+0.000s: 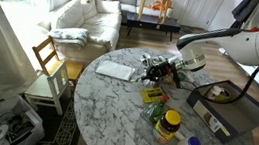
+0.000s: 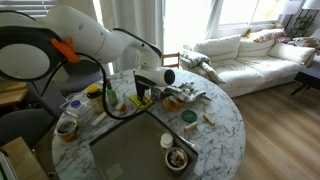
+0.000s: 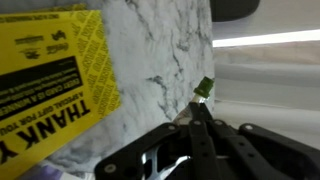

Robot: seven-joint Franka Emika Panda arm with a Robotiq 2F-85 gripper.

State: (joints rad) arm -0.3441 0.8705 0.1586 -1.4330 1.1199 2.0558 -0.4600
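Your gripper (image 3: 200, 106) has its fingers drawn together, and a small green piece (image 3: 203, 88) is pinched at their very tips, held just over the marble table (image 3: 160, 50). Right beside the fingers, on the table, lies a yellow card (image 3: 50, 80). Its bold black print reads "THANK Y" before the edge of the wrist view cuts it off. The smallest lines above that are too blurred to read. In an exterior view the gripper (image 1: 156, 72) sits low among a small dark clutter near the middle of the round table, so you have things close on every side. A white paper (image 1: 117, 71) lies flat just beside it, toward the chair (image 1: 49, 69). A jar with a yellow lid (image 1: 170, 121) stands nearer the table's edge, and its label is too small to make out. An open cardboard box (image 1: 228, 108) sits under the arm's forearm, close to its path. From the opposite side, in an exterior view, the gripper (image 2: 142, 81) hangs over the same clutter. There a small bowl (image 2: 176, 158) rests at the near rim, well apart from the fingers. Beyond the table, a white sofa (image 2: 250, 55) runs along the windows.
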